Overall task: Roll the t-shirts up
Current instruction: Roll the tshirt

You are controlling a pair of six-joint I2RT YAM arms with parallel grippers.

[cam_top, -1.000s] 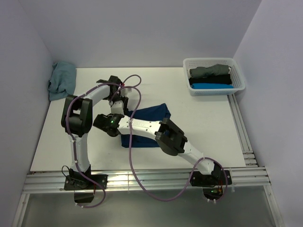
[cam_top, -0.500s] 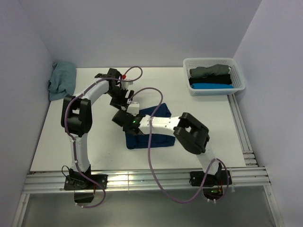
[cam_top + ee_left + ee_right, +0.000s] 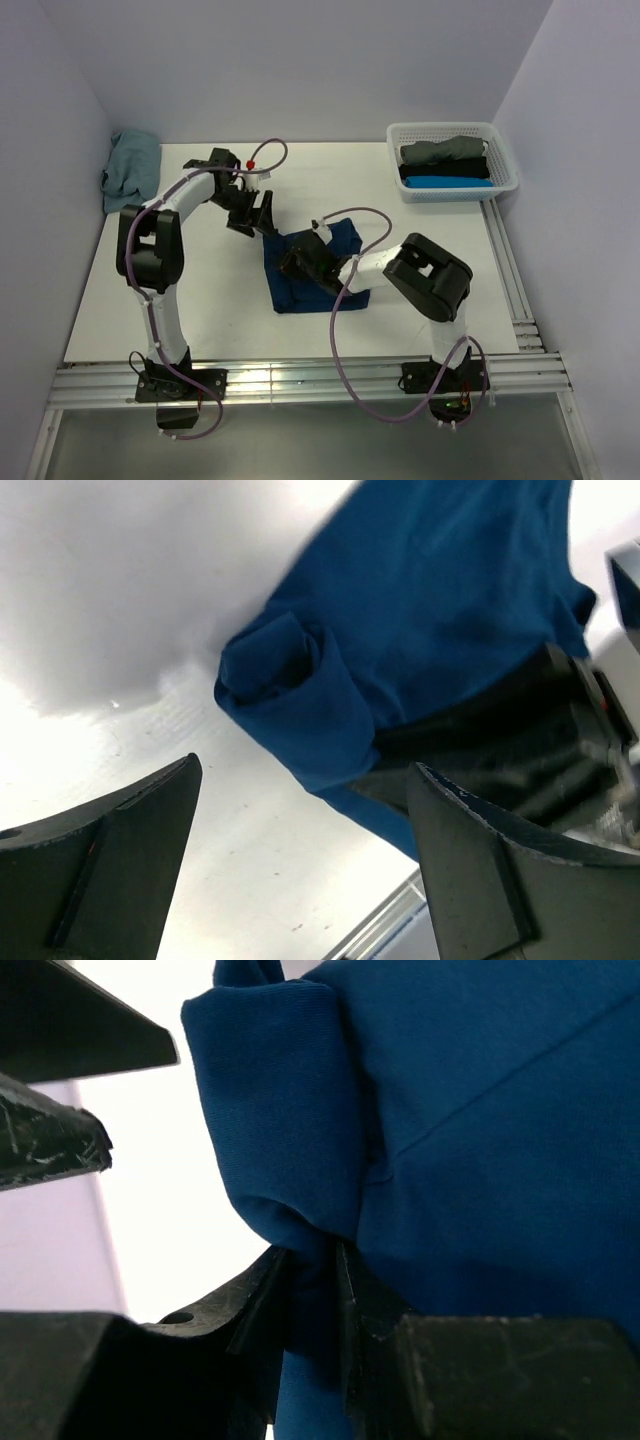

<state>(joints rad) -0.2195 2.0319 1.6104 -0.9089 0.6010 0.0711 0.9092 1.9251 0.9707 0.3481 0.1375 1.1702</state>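
Observation:
The dark navy t-shirt [image 3: 345, 238] lies bunched in the middle of the table [image 3: 180, 290], its left end turned into a thick fold [image 3: 285, 675]. My right gripper [image 3: 300, 263] lies low over that end and is shut on a pinch of the folded cloth [image 3: 315, 1260], with more of the t-shirt [image 3: 480, 1130] spread beyond it. My left gripper [image 3: 256, 214] hovers just back-left of the shirt. It stands wide open [image 3: 300, 780] with nothing between its fingers [image 3: 120, 850], and the fold sits just ahead of them.
A white basket [image 3: 452, 127] at the back right holds rolled grey [image 3: 440, 150], black [image 3: 445, 169] and bright blue [image 3: 448, 182] t-shirts. A dusty teal t-shirt [image 3: 130, 170] lies crumpled at the back left by the wall. Metal rails [image 3: 300, 382] run along the near edge.
My left gripper has opened, let go of the navy shirt and risen a little. My right gripper has shifted right and closed on the shirt's folded left end.

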